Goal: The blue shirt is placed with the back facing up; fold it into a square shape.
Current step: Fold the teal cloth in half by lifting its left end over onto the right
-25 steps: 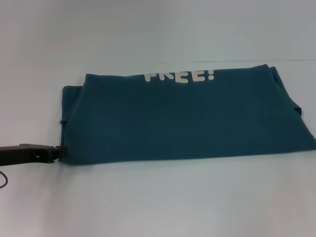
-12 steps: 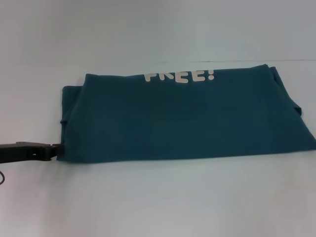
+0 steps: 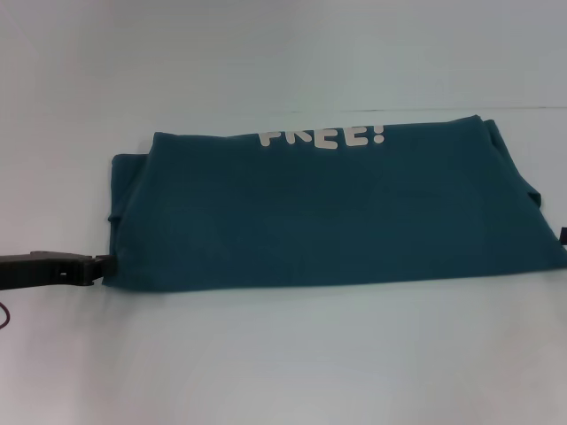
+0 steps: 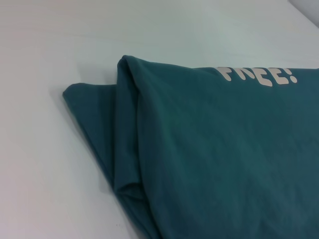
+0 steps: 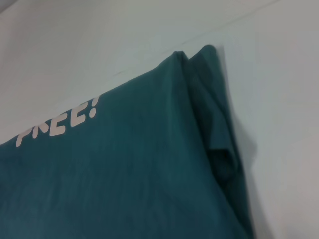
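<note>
One blue shirt (image 3: 332, 212) is lying folded on one table (image 3: 283, 354), left gripper (image 3: 104, 268) touching its 8 o'clock corner, fingers shut.

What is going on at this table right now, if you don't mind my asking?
A two-armed robot is folding the blue shirt on the white table. The shirt is already folded into a wide band, with part of its white lettering showing at the far edge. The left tool is at the shirt's near left corner. The right tool barely shows at the right edge of the head view.
</note>
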`<state>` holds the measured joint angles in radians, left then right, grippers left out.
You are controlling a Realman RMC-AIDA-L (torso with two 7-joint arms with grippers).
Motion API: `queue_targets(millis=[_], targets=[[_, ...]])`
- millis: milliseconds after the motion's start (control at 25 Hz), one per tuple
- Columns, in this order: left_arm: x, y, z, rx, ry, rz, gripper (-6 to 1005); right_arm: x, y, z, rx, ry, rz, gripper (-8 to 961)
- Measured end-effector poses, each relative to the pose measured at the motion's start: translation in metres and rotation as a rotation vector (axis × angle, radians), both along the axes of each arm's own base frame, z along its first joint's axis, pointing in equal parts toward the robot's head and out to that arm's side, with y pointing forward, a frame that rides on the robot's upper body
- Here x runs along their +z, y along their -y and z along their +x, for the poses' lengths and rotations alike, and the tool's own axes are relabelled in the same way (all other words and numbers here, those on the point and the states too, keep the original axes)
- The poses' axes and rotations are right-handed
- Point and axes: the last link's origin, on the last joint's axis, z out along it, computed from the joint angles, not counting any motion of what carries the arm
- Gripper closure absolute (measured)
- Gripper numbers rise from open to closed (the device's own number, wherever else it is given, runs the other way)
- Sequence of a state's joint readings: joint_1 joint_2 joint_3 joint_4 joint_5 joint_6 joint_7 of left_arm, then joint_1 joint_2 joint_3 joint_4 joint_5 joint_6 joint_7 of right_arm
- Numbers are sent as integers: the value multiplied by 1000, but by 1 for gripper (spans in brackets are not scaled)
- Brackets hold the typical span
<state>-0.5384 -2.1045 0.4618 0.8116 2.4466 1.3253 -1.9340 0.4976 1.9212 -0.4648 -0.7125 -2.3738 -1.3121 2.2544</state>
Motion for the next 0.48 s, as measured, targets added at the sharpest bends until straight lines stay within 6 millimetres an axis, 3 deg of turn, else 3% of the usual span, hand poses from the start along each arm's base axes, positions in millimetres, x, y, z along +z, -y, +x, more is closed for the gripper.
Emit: queue_targets(millis=[480], targets=[[0, -1, 1, -4, 1, 0, 999, -20, -6, -3, -1, 18, -14, 217]])
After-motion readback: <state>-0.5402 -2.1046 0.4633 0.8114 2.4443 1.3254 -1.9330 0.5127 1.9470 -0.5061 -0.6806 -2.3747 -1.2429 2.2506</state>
